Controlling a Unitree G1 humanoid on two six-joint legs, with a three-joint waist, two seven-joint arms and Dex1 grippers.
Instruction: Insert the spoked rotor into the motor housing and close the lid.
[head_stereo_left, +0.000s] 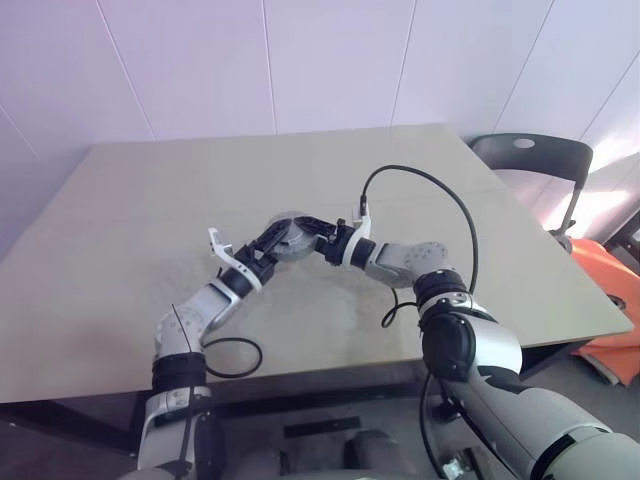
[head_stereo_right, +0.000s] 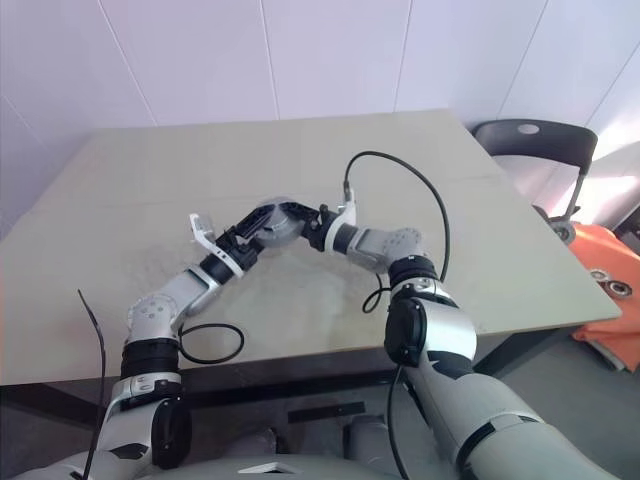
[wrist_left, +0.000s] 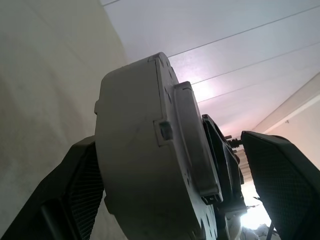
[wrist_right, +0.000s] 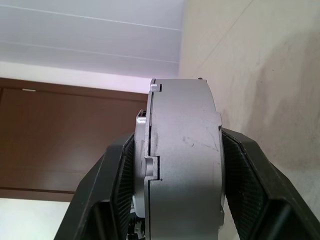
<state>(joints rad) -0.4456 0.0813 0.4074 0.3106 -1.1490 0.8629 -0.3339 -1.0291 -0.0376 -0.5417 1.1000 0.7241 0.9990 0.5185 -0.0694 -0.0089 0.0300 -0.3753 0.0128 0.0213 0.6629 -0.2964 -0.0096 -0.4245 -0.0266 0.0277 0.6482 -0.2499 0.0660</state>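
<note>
Grey cast metal, matt and faintly scratched, made up the motor housing (wrist_right: 182, 160), a short round drum seen edge-on between the two black fingers (wrist_right: 247, 195) of the right hand (head_stereo_left: 322, 238). A thinner flat round part, the lid (wrist_right: 145, 165), sat flush against one face of it, with a stepped seam and a small notch along the join. Whether the spoked rotor lay inside could not be told, since the drum's faces were covered. The right hand was closed on the housing, one ribbed pad pressed to each flat face, holding it on edge above the tabletop (head_stereo_left: 120, 240).

From the left wrist the same drum (wrist_left: 145, 165) showed paler, with a raised curved tab and a small square lug on its rim. The left hand (head_stereo_left: 268, 243) stood wide, its two fingers (wrist_left: 285, 185) straddling the housing: one finger lay close against the drum's side, the other stood apart from the lid's side with a gap of light between.

In the head views the two hands met over the middle of the pale wooden tabletop, the silver drum (head_stereo_left: 290, 240) between them, clear of the surface. Beyond the tabletop's far right corner stood a dark chair (head_stereo_left: 530, 160), and behind everything a white panelled wall (head_stereo_left: 330, 60).
</note>
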